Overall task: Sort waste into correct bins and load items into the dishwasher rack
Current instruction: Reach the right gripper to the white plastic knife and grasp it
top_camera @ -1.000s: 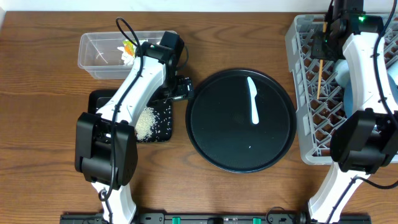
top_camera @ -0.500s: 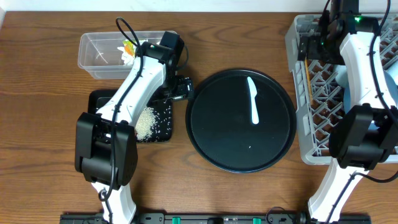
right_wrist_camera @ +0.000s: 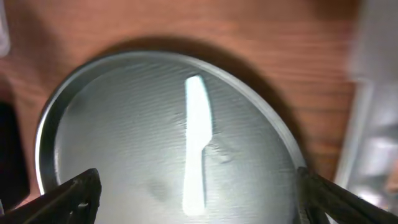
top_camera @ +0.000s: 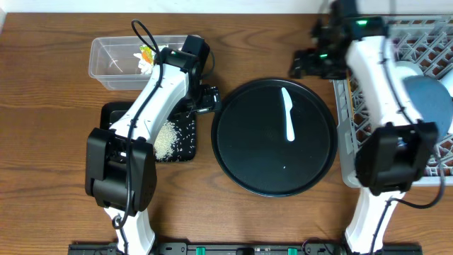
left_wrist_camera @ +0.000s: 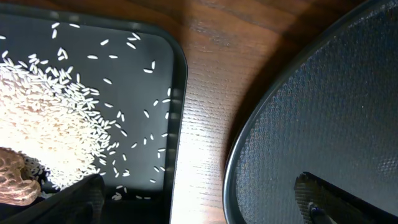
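The right gripper (top_camera: 303, 64) hangs over bare wood just off the far rim of the round black tray (top_camera: 241, 163), its fingers spread wide and grasping nothing (its wrist view is blurred). The white utensil (top_camera: 288, 113) lies alone on that tray, toward its far side. The left gripper (top_camera: 204, 99) is likewise released and empty, over the gap between the round tray and the shallow black rectangular tray (left_wrist_camera: 177, 93). There, white rice grains (left_wrist_camera: 50, 124) are heaped beside a brown food lump (left_wrist_camera: 15, 180). The clear tub (top_camera: 106, 71) near the table's far left corner holds the printed wrapper (top_camera: 146, 52) and the tissue (top_camera: 145, 66). The blue bowl (top_camera: 425, 95) sits in the grey rack (top_camera: 343, 149) at the right edge.
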{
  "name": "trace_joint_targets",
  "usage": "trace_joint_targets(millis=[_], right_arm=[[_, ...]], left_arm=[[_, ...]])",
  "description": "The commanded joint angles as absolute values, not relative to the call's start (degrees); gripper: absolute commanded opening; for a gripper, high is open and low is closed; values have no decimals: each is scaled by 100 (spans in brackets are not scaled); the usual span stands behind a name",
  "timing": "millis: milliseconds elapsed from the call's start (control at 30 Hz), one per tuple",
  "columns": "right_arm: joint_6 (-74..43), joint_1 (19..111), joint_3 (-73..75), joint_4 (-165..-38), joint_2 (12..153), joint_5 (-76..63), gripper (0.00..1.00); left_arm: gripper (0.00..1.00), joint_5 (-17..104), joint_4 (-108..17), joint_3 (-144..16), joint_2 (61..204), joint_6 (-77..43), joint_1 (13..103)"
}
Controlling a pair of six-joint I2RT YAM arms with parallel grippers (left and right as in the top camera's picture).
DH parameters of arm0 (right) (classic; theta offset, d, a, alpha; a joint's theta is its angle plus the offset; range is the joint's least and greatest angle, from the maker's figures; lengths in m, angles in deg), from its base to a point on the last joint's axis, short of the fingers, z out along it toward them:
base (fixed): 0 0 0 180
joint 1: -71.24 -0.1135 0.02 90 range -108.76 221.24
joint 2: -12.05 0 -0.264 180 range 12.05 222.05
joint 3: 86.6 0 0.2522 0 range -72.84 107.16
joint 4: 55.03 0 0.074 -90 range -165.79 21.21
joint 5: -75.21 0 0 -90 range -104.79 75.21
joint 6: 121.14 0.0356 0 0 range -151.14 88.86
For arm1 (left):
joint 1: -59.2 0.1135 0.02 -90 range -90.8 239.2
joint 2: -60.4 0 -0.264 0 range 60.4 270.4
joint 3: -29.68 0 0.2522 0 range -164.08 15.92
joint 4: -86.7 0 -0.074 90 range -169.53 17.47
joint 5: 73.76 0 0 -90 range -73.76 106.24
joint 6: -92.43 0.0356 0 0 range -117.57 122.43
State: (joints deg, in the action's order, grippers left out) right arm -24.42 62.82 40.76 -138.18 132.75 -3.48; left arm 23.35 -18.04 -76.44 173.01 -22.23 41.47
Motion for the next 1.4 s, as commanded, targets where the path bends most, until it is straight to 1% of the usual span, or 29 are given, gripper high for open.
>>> trace_joint_targets(millis=[0,133,300,433,633,867,1000,1033,1067,1100,1200,1300,1367], right_arm=[[-1708,5713,3851,-13838,13380,-1159,92],[-995,5209,3480,-13765,13465,-1959,92],[-624,4979,2935,-13435,13465,-2082,89],[-630,5058,2505,-13208,13465,-2055,88],[-799,5195,1823,-12546,13468,-1408,81],[-809,5213,1176,-11949,13474,-1546,80],[-1074,5239,1102,-11825,13476,-1568,78],[-1115,5243,1102,-11820,13476,-1601,74],[-1148,5246,1102,-11822,13476,-1636,67],[-1153,5248,1102,-11825,13476,-1693,57],[-1155,5248,1102,-11825,13476,-1758,44],[-1174,5248,1102,-11816,13476,-1758,34],[-1172,5248,1102,-11816,13476,-1758,25]], left_arm=[[98,2326,-1721,-7618,17207,-2298,4144],[98,2324,-1577,-7618,17207,-2295,4144],[98,2322,-1430,-7618,17207,-2293,4144],[98,2324,-1376,-7618,17207,-2293,4144],[98,2324,-1380,-7618,17207,-2293,4144],[98,2324,-1373,-7618,17207,-2293,4144],[98,2322,-1382,-7618,17207,-2293,4144],[98,2322,-1384,-7618,17207,-2293,4144],[97,2322,-1384,-7618,17207,-2293,4144],[98,2322,-1384,-7618,17207,-2293,4144],[98,2322,-1386,-7618,17207,-2293,4144],[98,2322,-1386,-7618,17207,-2293,4147],[98,2315,-1386,-7618,17207,-2293,4144]])
